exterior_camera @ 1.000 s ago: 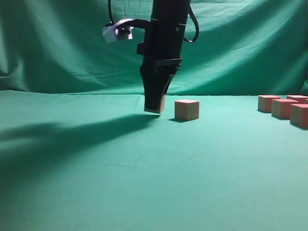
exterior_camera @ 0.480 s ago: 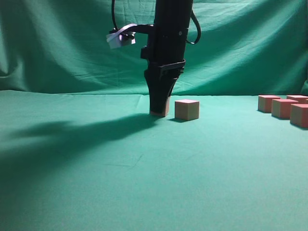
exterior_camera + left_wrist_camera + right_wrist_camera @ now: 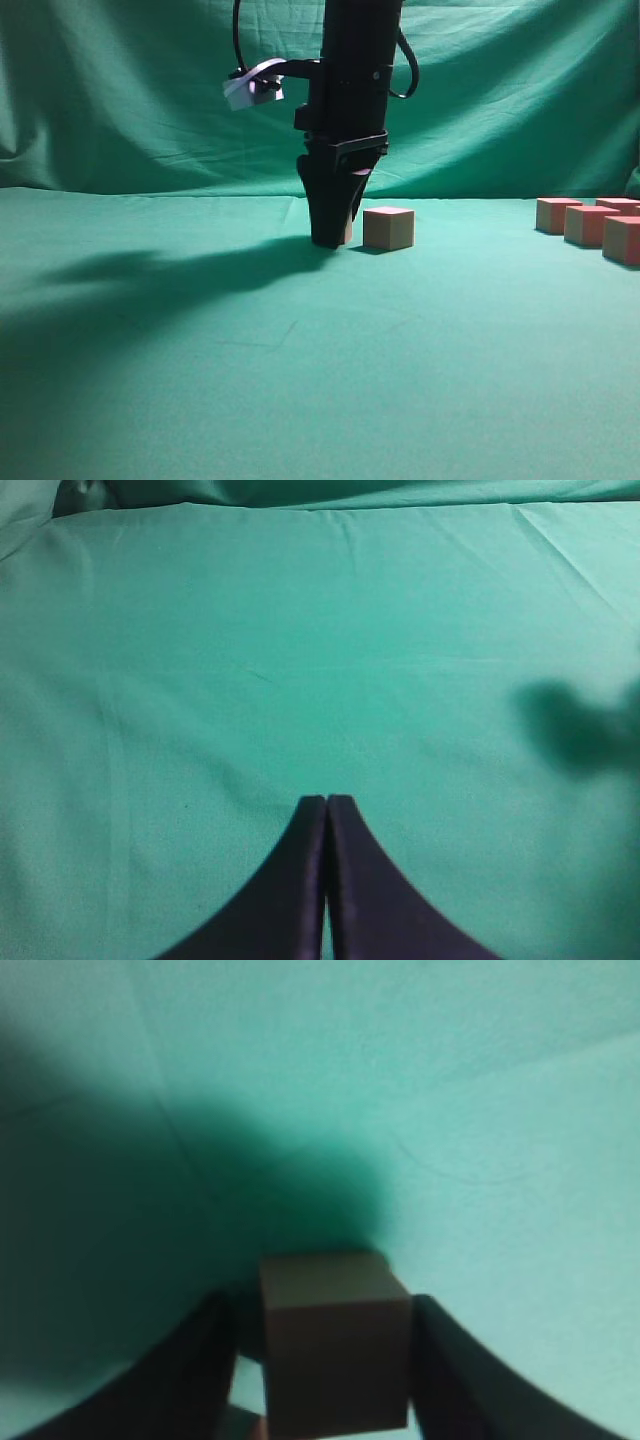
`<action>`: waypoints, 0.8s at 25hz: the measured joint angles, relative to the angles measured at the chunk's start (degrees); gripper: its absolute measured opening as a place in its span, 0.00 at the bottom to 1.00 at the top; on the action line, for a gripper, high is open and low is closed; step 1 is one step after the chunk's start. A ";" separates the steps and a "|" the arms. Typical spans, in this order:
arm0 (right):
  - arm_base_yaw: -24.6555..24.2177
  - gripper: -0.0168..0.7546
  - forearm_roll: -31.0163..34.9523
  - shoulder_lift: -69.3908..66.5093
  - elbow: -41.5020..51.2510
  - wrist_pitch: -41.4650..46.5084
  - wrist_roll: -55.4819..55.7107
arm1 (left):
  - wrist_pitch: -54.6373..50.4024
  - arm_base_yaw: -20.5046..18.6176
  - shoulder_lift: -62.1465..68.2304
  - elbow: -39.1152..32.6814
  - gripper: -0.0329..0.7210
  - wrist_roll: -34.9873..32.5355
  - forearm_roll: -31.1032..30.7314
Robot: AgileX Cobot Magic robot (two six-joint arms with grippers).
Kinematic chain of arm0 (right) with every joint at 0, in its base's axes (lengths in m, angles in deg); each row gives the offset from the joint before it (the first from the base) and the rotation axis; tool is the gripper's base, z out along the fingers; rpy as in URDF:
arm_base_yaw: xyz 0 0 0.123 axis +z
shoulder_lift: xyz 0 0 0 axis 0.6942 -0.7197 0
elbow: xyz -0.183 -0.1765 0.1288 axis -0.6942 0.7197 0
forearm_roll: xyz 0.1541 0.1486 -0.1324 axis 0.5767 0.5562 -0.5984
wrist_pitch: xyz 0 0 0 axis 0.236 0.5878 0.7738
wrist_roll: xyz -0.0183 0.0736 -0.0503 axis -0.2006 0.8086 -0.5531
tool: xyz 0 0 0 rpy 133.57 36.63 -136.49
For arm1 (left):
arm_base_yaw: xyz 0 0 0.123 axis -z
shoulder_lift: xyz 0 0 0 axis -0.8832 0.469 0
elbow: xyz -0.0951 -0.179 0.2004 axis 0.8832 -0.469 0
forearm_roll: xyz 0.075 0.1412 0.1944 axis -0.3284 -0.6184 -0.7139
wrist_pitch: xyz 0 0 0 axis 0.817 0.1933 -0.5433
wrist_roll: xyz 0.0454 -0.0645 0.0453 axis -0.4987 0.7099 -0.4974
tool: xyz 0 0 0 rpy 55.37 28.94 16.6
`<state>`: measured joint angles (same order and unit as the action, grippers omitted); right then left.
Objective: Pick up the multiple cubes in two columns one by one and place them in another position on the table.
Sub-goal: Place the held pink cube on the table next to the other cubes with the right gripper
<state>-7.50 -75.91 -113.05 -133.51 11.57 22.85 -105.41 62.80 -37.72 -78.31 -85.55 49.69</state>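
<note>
From my station, the far left of the table (image 3: 150, 380) is bare teal cloth crossed by a long dark shadow, and my left wrist view shows the left gripper (image 3: 326, 802) hanging over that same cloth with its two dark fingers pressed flat together, clenched on nothing. Moving toward the middle, I see the right arm standing nearly upright with the right gripper (image 3: 330, 240) down at the table surface. In the right wrist view a cube (image 3: 335, 1355) sits between its fingers (image 3: 455, 1370), and I can see gaps of cloth and shadow on both sides of the block, so the claw looks released rather than pinching; the cube appears to rest on the cloth. In the exterior view only a sliver of that cube shows at the fingers' right edge. Just beside it to the right stands a second cube (image 3: 388, 228), apart from the gripper and upright on the cloth. Well apart, at the right edge, I count four more cubes (image 3: 590, 225) clustered close together, one of them cut off by the frame.
</note>
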 joint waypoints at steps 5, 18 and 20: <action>0.00 0.76 -0.22 1.46 -0.47 0.63 1.10 | 0.00 0.00 0.00 0.00 0.04 0.00 0.00; 0.00 0.79 -1.74 18.37 -5.21 11.13 18.27 | 0.00 0.00 0.00 0.00 0.04 0.00 0.00; 0.00 0.79 -3.60 21.67 -5.21 11.49 23.36 | 0.00 0.00 0.00 0.00 0.04 0.00 0.00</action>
<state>-7.50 -79.51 -91.38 -138.72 23.06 46.21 -105.41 62.80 -37.72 -78.31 -85.55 49.69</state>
